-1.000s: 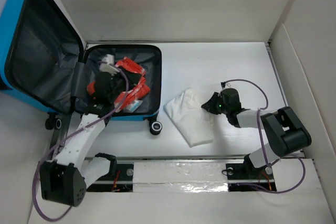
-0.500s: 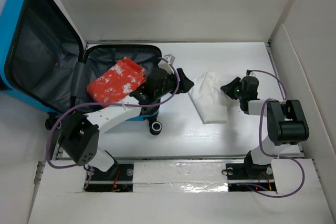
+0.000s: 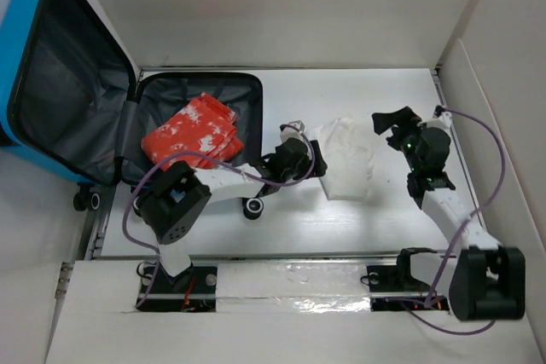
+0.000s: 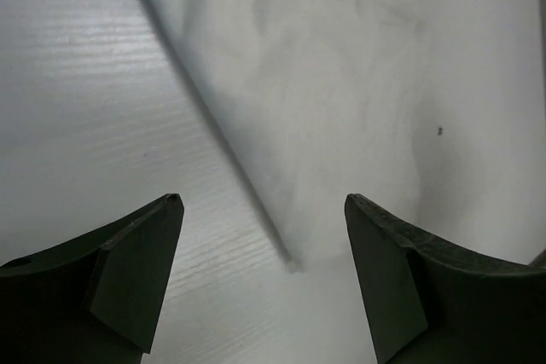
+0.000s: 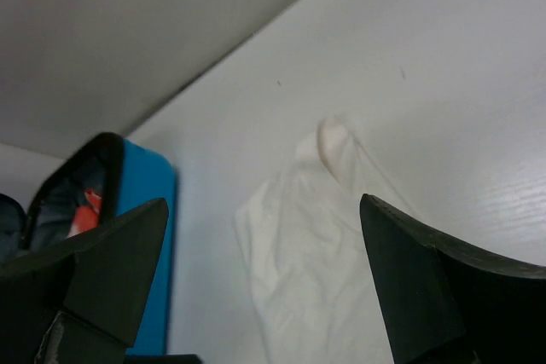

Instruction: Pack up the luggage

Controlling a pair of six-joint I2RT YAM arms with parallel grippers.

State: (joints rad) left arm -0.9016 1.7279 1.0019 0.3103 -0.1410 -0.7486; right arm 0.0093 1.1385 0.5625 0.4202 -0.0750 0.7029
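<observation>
The luggage (image 3: 68, 74) is laid open at the left end of the bench (image 3: 281, 228), with its lid propped upright and its dark-lined base flat on the surface. A red-and-white patterned bundle (image 3: 192, 130) is held in that base. A crumpled white cloth (image 3: 348, 159) is spread on the bench to the right of the luggage, apart from it.

The left tool (image 4: 263, 206) is stretched out from the luggage's right side to the edge of the cloth that faces the luggage. Its fingers are spread wide and nothing is pinched between them. In the left wrist view that cloth edge is framed in the gap, but whether the fingertips touch the bench cannot be told.

The right tool (image 5: 263, 204) is held on the side of the cloth away from the luggage, clear of the cloth. Its fingers are likewise spread, with nothing gripped. It is pointed back towards the luggage, whose blue shell is seen beyond the cloth in the right wrist view.
</observation>
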